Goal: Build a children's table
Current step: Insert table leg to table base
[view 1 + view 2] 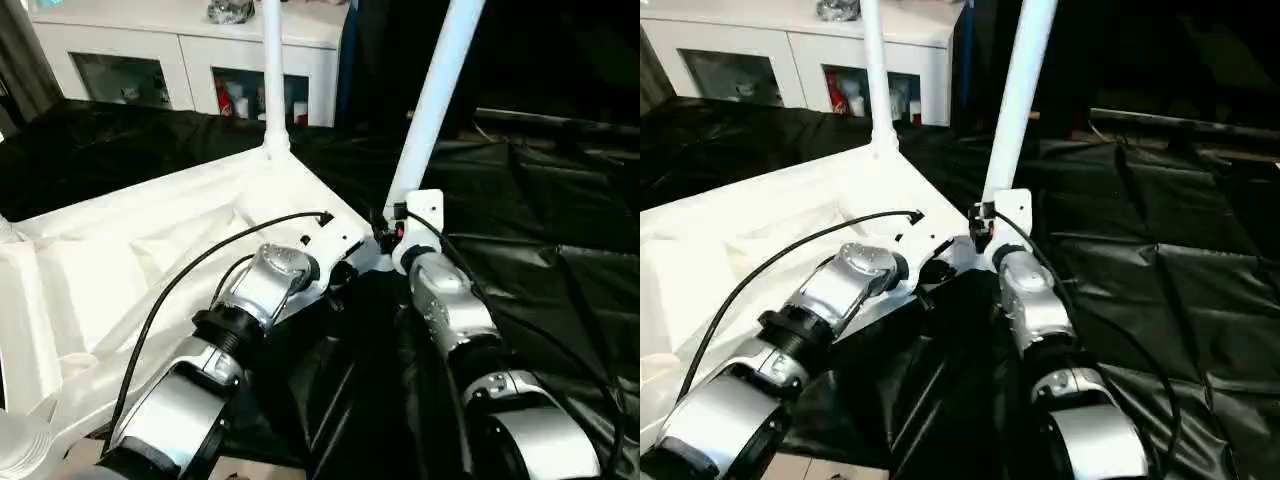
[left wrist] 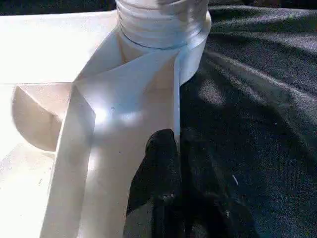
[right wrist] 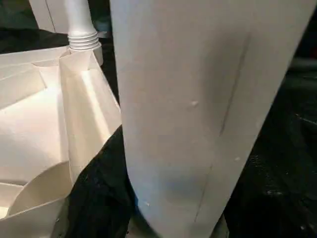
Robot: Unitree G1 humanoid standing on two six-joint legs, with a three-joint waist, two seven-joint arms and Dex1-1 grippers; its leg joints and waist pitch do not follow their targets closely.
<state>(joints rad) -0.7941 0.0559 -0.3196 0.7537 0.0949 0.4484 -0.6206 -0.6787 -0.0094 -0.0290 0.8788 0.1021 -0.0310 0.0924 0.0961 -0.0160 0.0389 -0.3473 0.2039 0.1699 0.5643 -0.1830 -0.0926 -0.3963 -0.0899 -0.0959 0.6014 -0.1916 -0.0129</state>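
Observation:
The white tabletop (image 1: 130, 250) lies underside up on the black-draped work table. One white leg (image 1: 272, 70) stands upright in its far corner socket. My right gripper (image 1: 395, 228) is shut on a second leg (image 1: 435, 90), which leans to the right over the tabletop's near right corner; this leg's lower end is hidden behind the gripper. My left gripper (image 1: 335, 272) is at the same corner, its black fingers (image 2: 158, 158) shut on the thin rim wall. Just beyond them a threaded leg end (image 2: 158, 20) sits in a round socket.
Crumpled black cloth (image 1: 560, 220) covers the work table to the right and front of the tabletop. A white cabinet (image 1: 180, 50) with glass doors stands behind. A black cable (image 1: 200, 260) arcs over my left forearm.

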